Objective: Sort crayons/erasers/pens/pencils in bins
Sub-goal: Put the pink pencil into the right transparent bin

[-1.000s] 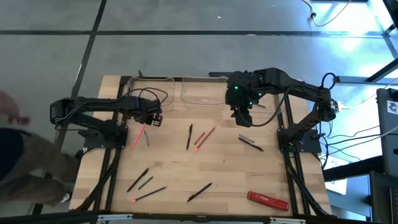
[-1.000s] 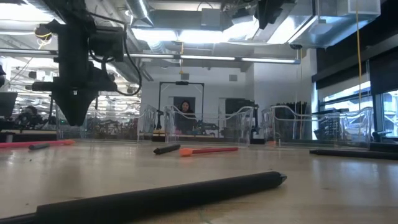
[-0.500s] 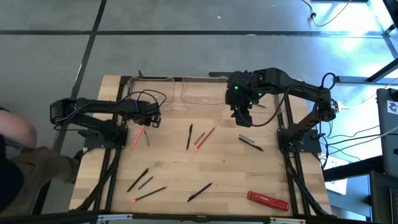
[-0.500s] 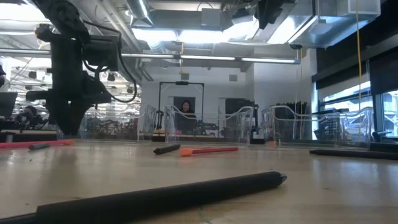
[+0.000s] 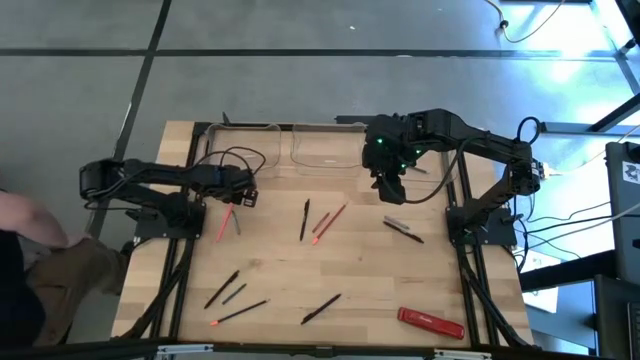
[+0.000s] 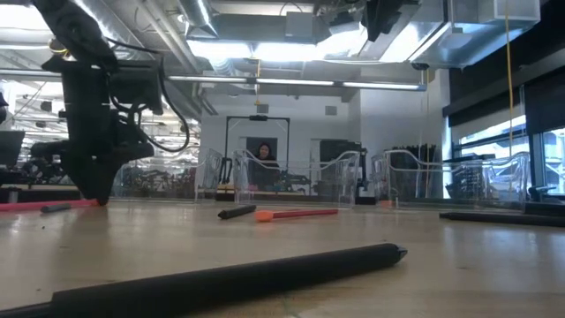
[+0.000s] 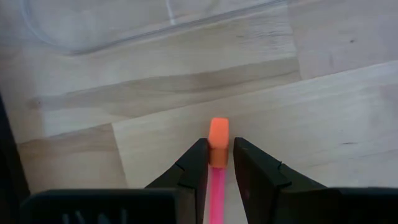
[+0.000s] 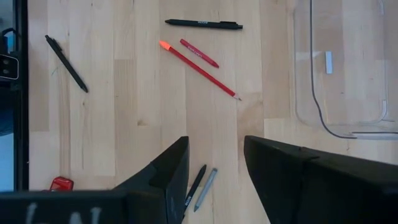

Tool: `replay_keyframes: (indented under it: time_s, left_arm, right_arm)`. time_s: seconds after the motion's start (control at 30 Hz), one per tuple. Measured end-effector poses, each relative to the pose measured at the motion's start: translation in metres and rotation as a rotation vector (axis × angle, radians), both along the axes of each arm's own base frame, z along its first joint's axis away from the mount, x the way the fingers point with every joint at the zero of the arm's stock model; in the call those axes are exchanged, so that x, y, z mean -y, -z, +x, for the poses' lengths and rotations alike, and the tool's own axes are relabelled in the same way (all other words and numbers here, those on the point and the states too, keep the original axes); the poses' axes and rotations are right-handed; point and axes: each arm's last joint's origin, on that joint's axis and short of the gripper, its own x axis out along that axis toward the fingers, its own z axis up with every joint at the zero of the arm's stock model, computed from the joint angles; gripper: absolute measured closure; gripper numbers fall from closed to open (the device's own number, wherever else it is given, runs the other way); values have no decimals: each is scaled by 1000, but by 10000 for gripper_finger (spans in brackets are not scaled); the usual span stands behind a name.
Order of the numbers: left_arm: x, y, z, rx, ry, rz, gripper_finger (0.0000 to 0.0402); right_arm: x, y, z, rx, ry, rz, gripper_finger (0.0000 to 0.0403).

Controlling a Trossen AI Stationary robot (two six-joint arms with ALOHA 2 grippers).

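pale wooden table [image 5: 360,270]: left gripper [image 7: 217,163], jaws narrowly straddling a pink orange-tipped pencil [image 7: 217,155], must close next; right gripper [image 8: 214,163] waits, jaws wide, empty.

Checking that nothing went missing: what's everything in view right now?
Bins: two seen clearly, clear, far edge.
Pens: several, black, scattered across the table.
Pink pencil: one, orange end, left side.
Red pencil: one, centre, beside a red crayon.
Grey sticks: one right of centre, one beside the pink pencil.
Red bar: one, near right corner.
Person: one, left of the table.
Left hand: open, dark, astride the pink pencil.
Right hand: open, dark, above the table near the bins.
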Motion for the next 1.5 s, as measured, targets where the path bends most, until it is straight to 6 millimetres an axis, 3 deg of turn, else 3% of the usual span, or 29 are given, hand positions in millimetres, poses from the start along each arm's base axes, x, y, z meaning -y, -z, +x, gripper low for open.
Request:
replay_keyframes:
  time_s: [0.13, 0.37, 0.57, 0.73, 1.03, 1.37, 1.5]
  left_arm:
    - [1, 2, -2, -11, 0, -3, 337]
    - [1, 2, -3, -15, 1, -6, 391]
    - [2, 1, -1, -8, 9, -19, 392]
    - [0, -12, 6, 34, 50, -33, 397]
    - [-7, -62, 29, 82, 176, -5, 397]
    - [-20, -162, 62, 283, 398, 227, 396]
    - [-23, -193, 70, 372, 486, 350, 394]
  right_arm:
    - [0, 0, 0, 0, 0, 0, 247]
    - [0, 0, 0, 0, 0, 0, 247]
    - [0, 0, 0, 0, 0, 0, 247]
    - [0, 0, 0, 0, 1, 0, 247]
    - [1, 0, 0, -4, 9, -19, 247]
    - [1, -2, 2, 31, 12, -33, 247]
    - [3, -9, 5, 123, 35, -93, 247]
